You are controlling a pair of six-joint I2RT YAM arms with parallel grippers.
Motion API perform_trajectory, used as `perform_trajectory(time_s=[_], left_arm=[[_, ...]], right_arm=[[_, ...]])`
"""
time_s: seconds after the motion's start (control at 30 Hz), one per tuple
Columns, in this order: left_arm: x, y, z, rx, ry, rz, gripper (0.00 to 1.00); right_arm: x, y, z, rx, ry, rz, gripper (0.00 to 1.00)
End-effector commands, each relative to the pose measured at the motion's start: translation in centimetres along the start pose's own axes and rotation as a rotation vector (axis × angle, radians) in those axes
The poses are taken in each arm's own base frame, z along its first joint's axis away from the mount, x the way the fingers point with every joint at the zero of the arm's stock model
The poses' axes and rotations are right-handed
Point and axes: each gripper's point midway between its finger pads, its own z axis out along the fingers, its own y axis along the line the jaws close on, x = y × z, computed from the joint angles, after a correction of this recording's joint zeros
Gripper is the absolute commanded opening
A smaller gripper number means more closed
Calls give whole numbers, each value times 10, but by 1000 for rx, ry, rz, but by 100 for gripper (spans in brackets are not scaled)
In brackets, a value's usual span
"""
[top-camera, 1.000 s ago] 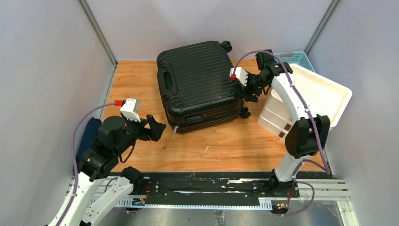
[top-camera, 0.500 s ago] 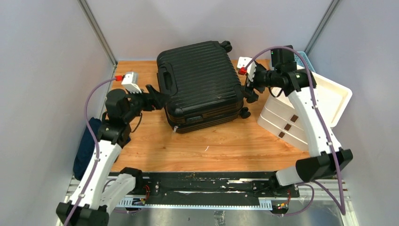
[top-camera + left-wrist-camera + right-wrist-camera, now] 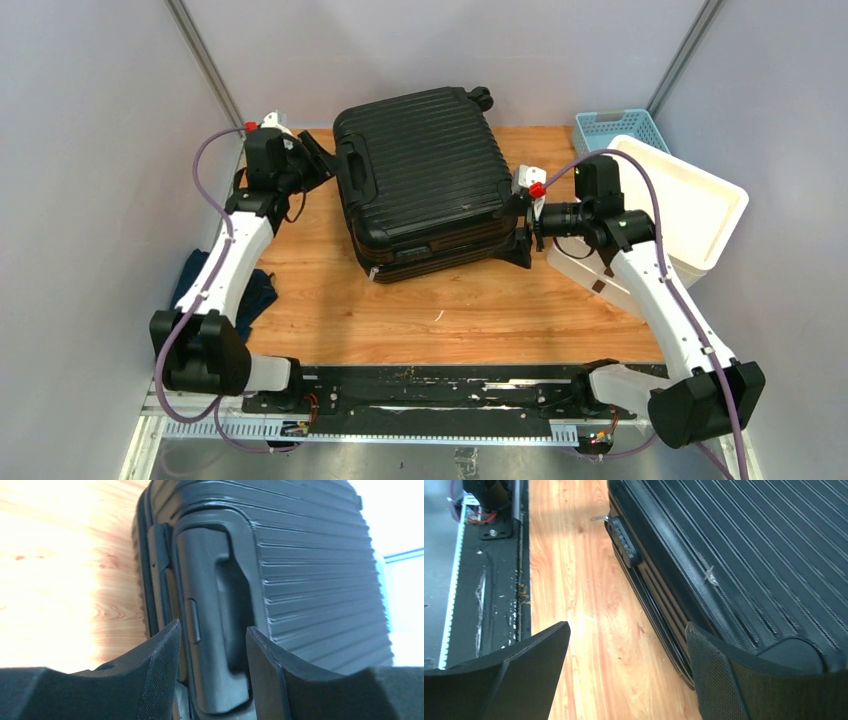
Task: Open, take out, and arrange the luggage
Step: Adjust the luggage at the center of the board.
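Note:
The luggage (image 3: 425, 170) is a large black ribbed suitcase lying flat and closed on the wooden table (image 3: 450, 305). My left gripper (image 3: 322, 160) reaches to its left side. In the left wrist view the left gripper (image 3: 212, 626) is open, its fingertips either side of the black handle (image 3: 210, 595) with a gap showing on the left. My right gripper (image 3: 520, 225) sits at the near right corner of the luggage (image 3: 744, 545). In its wrist view the right gripper (image 3: 628, 626) is wide open over bare wood, holding nothing, one finger (image 3: 719, 675) close beside the shell.
A white stacked drawer unit (image 3: 680, 200) stands right of the suitcase, with a light-blue mesh basket (image 3: 620, 125) behind it. A dark blue cloth (image 3: 195, 280) lies at the left edge. Grey walls and metal posts enclose the table; a black rail (image 3: 430, 385) runs along the front.
My left arm swung from the near left up to the suitcase's handle and its jaws narrowed. The right gripper moved from the far right side to the near right corner and opened wider.

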Motion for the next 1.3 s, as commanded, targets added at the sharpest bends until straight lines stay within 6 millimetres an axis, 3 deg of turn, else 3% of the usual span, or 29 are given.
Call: perform_trajectory(time_s=[0.0, 0.2, 0.37, 0.5, 0.57, 0.63, 0.67, 0.77, 1.03, 1.13, 1.27], left_arm=[[4, 13, 15, -106, 22, 3, 53], [15, 12, 34, -236, 56, 71, 55], [26, 29, 42, -389, 73, 116, 55], [32, 33, 53, -409, 90, 116, 54], [32, 33, 56, -411, 92, 113, 47], [33, 31, 56, -401, 95, 106, 29], [35, 31, 55, -403, 97, 98, 25], [35, 35, 44, -426, 63, 39, 14], [32, 42, -12, -390, -204, -337, 7], [27, 34, -27, -368, -260, -380, 7], [28, 5, -33, -298, -268, -368, 6]], right_arm=[[-18, 13, 6, -68, -116, -19, 89], [-10, 15, 9, -84, -116, 3, 89], [-10, 17, 9, -85, -118, -2, 89], [-9, 17, 9, -85, -116, -1, 89], [-9, 16, 9, -82, -115, 0, 89], [-8, 16, 9, -80, -112, 1, 89], [-7, 16, 9, -80, -110, 5, 89], [-1, 17, 13, -99, -112, 27, 90], [26, 16, 28, -174, -60, 156, 87], [41, 14, 37, -164, 0, 151, 85], [57, 11, 50, -155, 77, 152, 80]])
